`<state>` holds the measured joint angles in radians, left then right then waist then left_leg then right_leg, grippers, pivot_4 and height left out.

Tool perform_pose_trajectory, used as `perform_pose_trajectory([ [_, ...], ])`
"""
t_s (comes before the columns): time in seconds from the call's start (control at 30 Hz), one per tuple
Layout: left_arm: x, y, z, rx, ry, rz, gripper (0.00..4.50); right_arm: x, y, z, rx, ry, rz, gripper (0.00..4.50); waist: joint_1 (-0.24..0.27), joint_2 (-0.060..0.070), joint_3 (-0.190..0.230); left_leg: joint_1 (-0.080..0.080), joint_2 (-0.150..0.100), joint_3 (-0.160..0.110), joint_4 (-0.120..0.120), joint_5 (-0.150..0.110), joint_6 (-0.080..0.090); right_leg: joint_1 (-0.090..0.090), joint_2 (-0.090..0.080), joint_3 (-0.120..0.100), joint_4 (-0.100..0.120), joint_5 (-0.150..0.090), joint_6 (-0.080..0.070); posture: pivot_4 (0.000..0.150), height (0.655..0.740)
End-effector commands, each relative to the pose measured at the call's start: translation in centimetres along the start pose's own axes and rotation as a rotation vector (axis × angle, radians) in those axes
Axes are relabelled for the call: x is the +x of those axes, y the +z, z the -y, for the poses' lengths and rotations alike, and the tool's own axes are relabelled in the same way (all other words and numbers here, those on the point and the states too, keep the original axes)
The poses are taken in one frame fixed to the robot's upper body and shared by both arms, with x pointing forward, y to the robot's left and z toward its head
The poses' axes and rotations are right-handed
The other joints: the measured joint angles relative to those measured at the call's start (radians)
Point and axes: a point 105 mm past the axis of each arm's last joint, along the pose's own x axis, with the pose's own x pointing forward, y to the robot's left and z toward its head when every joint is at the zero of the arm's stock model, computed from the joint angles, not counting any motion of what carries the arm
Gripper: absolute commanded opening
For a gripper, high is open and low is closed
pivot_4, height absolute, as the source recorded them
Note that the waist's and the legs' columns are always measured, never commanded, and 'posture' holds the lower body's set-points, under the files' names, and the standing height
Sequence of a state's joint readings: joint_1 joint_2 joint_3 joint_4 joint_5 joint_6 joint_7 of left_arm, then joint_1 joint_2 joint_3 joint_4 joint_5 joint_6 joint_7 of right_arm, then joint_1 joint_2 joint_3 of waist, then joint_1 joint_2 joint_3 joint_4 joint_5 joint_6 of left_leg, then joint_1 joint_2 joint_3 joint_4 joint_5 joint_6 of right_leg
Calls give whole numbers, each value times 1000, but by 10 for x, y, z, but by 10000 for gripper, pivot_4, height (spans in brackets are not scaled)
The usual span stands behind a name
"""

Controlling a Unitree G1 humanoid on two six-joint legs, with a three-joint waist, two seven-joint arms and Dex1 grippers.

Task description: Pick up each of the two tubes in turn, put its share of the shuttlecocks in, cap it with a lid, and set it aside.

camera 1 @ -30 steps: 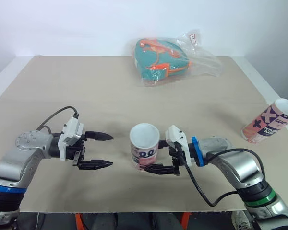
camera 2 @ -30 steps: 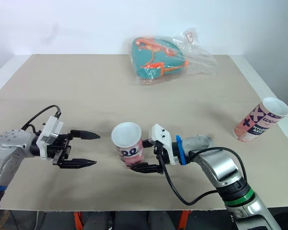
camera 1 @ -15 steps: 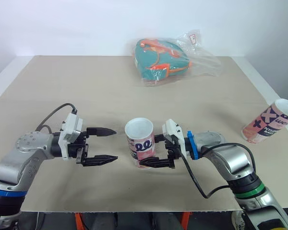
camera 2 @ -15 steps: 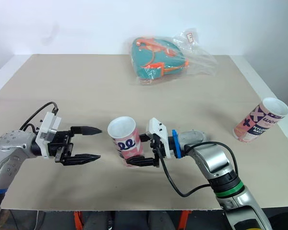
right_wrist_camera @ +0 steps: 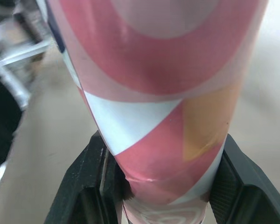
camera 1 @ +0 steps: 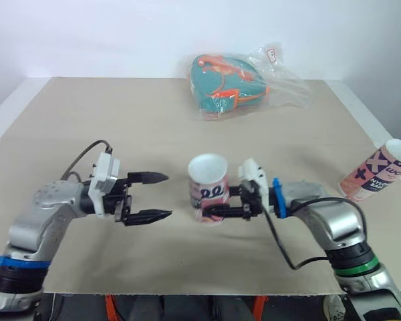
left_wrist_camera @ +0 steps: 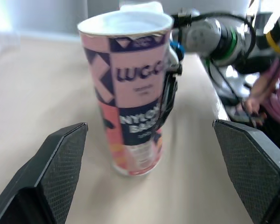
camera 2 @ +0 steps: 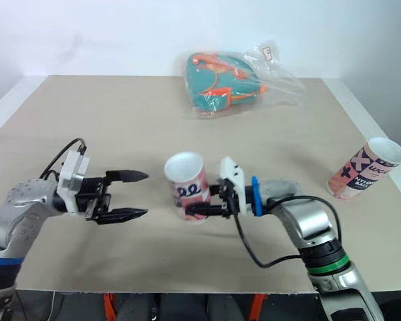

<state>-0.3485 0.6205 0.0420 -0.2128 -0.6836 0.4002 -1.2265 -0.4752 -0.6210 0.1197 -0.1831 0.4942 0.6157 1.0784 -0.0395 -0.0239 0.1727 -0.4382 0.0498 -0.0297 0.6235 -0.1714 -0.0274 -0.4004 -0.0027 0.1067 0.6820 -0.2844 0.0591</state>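
Tube [camera 1: 208, 189] number one stands near the front middle of the worktop [camera 1: 120, 120]. It is pink and white with dark print, its open white mouth faces up, and it leans slightly. In the left wrist view its base looks to be down on the worktop surface. The right pincer [camera 1: 214, 204] holds this tube low on its body. It reaches in from the robot's right, with one black finger along the near side and the other behind. In the right wrist view both pads [right_wrist_camera: 235, 186] press against the pink wall.

The left pincer [camera 1: 166, 195] is level with it on the robot's left. Its two black fingers are spread wide and point at the tube. Their tips stop short of it, with bare worktop between.

A second tube [camera 1: 381, 170] with the same print stands further back, at the right edge of the worktop and well apart from the first. It is upright with its open mouth pointing up, and no pincer touches it.

A clear plastic bag [camera 1: 240, 83] sits at the far edge, slightly right of centre. Something teal and orange is inside; what it is cannot be told.
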Motion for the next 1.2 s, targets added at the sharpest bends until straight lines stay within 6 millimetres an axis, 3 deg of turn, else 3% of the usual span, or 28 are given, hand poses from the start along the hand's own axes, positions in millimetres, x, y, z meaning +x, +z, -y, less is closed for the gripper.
perform_pose_trajectory([
  [0.03, 20, 15, -12, 38, 13, 77, 45000, -41, 28, 31, -26, -240, 142, 22998, 5, -1, 0, 0, 0, 0, 0, 0, 0, 0, 0, 0, 0, 0, 0, 1500, 7387],
  [0.13, 33, 16, -21, 56, 30, 86, 45000, -76, 32, 52, -1, -451, 228, 22998, 6, -1, 0, 0, -1, 0, 2, 0, 0, 1, 0, 1, 0, 1, 1, 1500, 7387],
  [0.3, 60, 4, -41, 93, 86, 46, 45000, -122, 8, 68, 67, -796, 273, 22998, 7, -1, 0, 0, -2, -1, 0, 0, 0, 1, 0, 1, 0, 4, -4, 1500, 7387],
  [0.53, 88, 4, -55, 75, 123, 101, 45000, -137, -26, 71, 139, -986, 237, 22998, -4, 1, 0, 0, -2, 1, 0, 0, 0, 0, 0, 3, 0, 4, -4, 1500, 7387],
  [0.67, 98, 13, -60, 47, 139, 174, 45000, -152, -32, 77, 162, -1070, 260, 22998, -6, 1, 0, 0, -2, 1, 1, 1, 1, 1, 0, 3, 0, 5, -2, 1500, 7387],
  [0.8, 103, 10, -60, 64, 132, 168, 45000, -172, -39, 85, 211, -1163, 305, 22998, -6, 1, 0, 0, -3, 1, 1, 1, 1, 1, 0, 4, 0, 5, -1, 1500, 7387],
  [1.2, 109, 10, -66, 62, 179, 210, 45000, -164, -66, 89, 231, -1160, 209, 22998, -6, 2, 0, 1, -3, 1, 1, 1, 1, 1, 0, 4, 0, 5, -1, 1500, 7387],
])
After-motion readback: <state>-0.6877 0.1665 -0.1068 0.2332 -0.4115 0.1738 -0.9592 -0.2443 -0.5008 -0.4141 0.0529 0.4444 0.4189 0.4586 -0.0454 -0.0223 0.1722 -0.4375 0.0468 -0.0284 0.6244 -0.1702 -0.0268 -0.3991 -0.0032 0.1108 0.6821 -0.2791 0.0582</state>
